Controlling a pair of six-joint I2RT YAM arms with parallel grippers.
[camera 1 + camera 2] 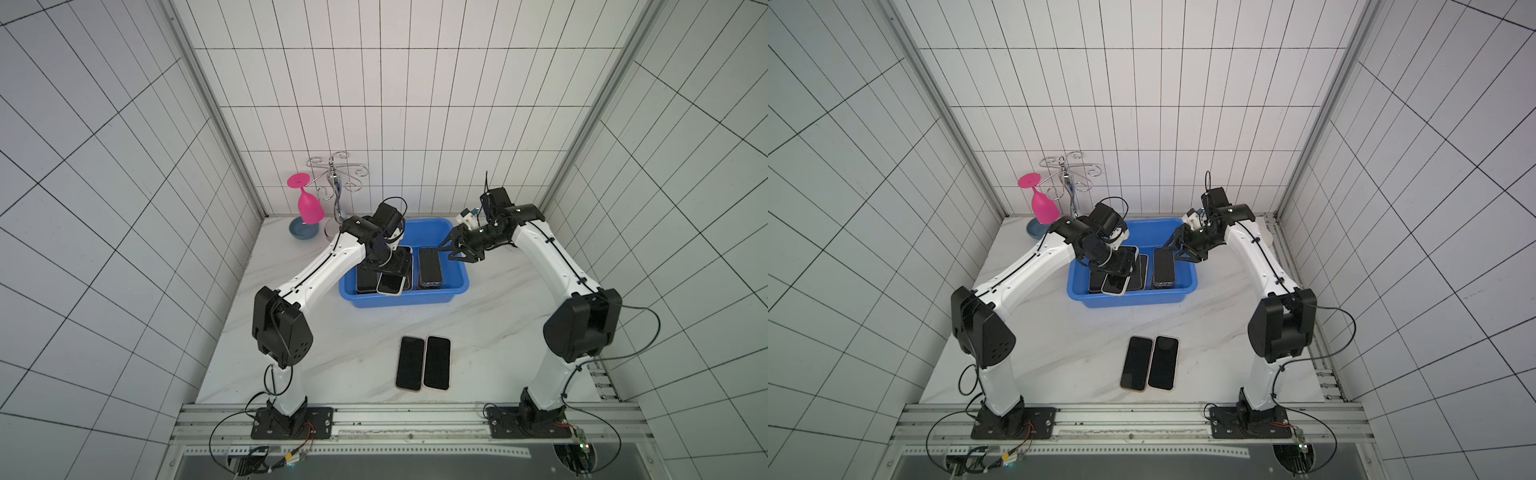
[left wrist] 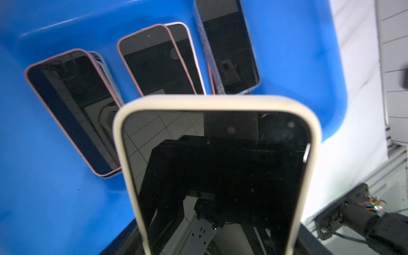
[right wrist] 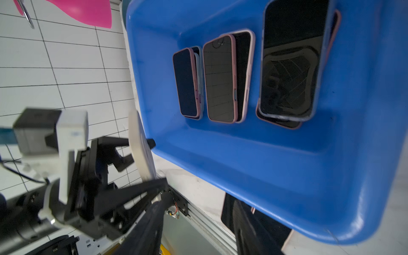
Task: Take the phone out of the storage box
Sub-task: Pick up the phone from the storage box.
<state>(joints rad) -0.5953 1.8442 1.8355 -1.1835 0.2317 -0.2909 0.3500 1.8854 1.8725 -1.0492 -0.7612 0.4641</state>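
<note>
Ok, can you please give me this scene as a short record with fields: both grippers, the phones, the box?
left gripper: shut on the cream-cased phone, held above the storage box
right gripper: open, empty, over the box's right side
in the box: three stacks of phones, screens up
on the table: two loose phones, side by side, in front of the box

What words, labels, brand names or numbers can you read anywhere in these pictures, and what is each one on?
None can be read.
Screens of the stacked phones in the storage box, the cream-cased phone and the two phones on the table: dark, no writing.
White camera housing: faint bluish mark, too blurred to read.
</note>
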